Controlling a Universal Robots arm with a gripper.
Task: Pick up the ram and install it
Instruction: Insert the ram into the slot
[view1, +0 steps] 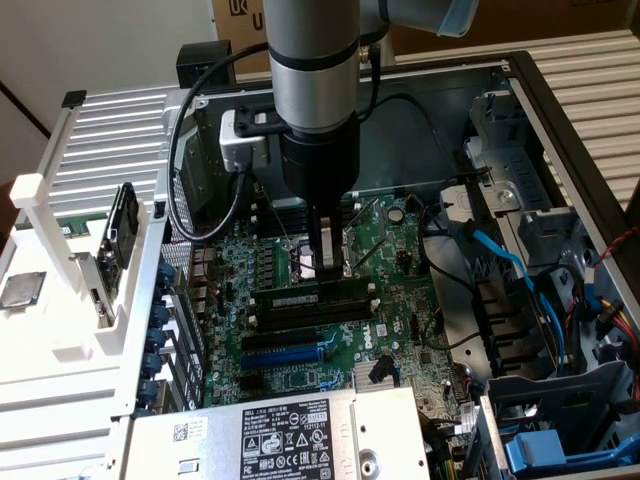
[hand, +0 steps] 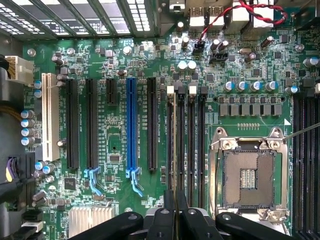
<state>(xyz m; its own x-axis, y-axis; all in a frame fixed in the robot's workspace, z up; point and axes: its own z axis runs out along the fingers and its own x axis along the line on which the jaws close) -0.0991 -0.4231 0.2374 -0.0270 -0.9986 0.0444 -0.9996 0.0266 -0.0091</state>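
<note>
While we catalogued this moment, the ram (view1: 300, 301) was held by its upper edge in the pincer (view1: 331, 268), whose fingers were closed on the thin stick.

- **Location:** it stood on edge, lengthwise over the black memory slots (hand: 191, 150). That put it beside the CPU socket (hand: 248, 179), near the middle of the motherboard (hand: 80, 60), and clear of the blue expansion slot (hand: 132, 125).
- **Status:** we judged the pick-up done and the stick lined up with a slot.
- **Outstanding:** seating. We could not tell whether its lower edge was in the slot or whether the end latches were shut.
</note>
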